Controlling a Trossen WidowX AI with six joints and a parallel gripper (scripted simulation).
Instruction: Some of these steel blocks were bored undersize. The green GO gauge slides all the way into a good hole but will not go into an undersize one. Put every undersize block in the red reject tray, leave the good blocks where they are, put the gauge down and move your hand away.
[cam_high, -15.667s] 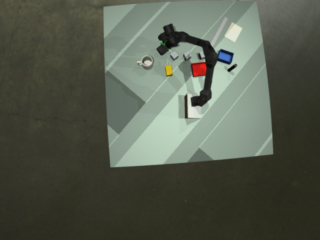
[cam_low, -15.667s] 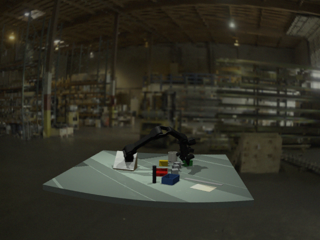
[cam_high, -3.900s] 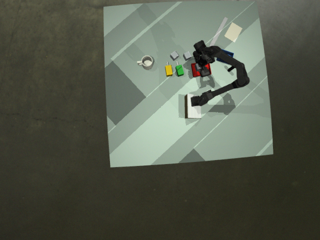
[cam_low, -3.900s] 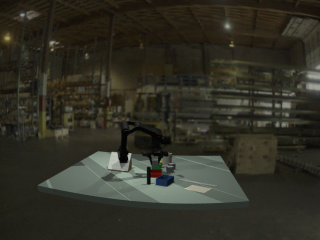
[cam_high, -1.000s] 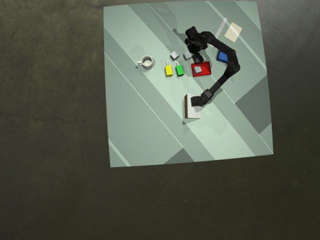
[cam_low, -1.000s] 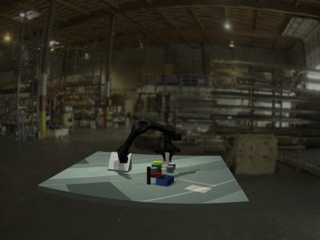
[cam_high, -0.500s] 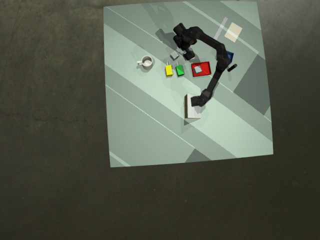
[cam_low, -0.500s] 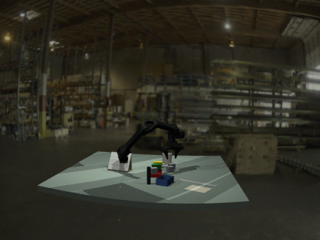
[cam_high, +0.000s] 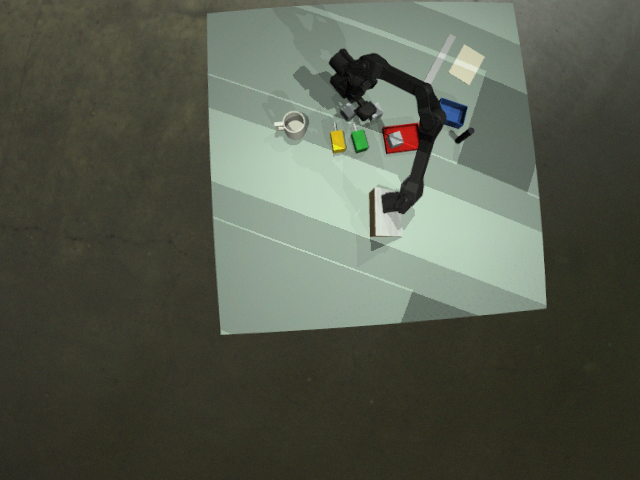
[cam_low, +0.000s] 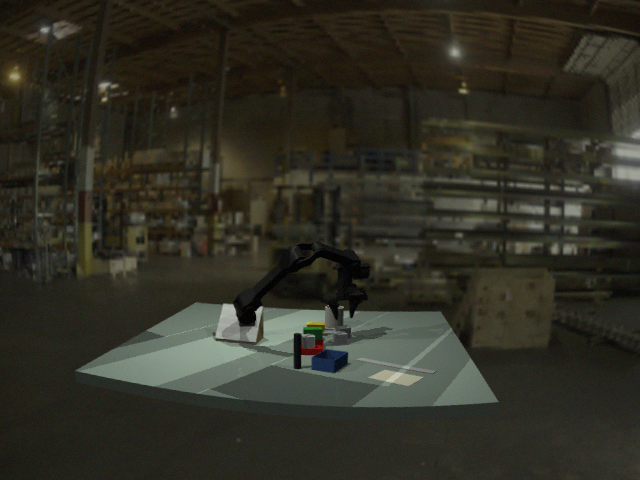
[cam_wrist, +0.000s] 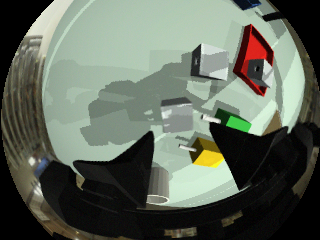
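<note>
Hovering near two steel blocks (cam_wrist: 177, 115) (cam_wrist: 212, 62) — the claw (cam_high: 361, 109) (cam_low: 343, 316) (cam_wrist: 182, 130) released, green gauge (cam_high: 359, 140) (cam_low: 312, 332) (cam_wrist: 233, 121) beyond.

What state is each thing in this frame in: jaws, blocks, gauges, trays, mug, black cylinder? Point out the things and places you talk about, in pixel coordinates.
Jaws (cam_low: 343, 316): open, nothing between them
Block in the red tray (cam_high: 395, 138) (cam_low: 308, 340) (cam_wrist: 267, 75): bored side showing
Two other steel blocks: outside the trays
Green gauge (cam_high: 359, 141) (cam_low: 312, 332) (cam_wrist: 234, 121): lying down, pin out of any block
Yellow gauge (cam_high: 338, 141) (cam_wrist: 206, 153): lying down
Red tray (cam_high: 402, 150) (cam_wrist: 244, 50): holds one block
Blue tray (cam_high: 453, 124) (cam_low: 323, 364): no block visible inside
Mug (cam_high: 294, 135) (cam_wrist: 160, 184): upright
Black cylinder (cam_high: 464, 135) (cam_low: 297, 351): standing
</note>
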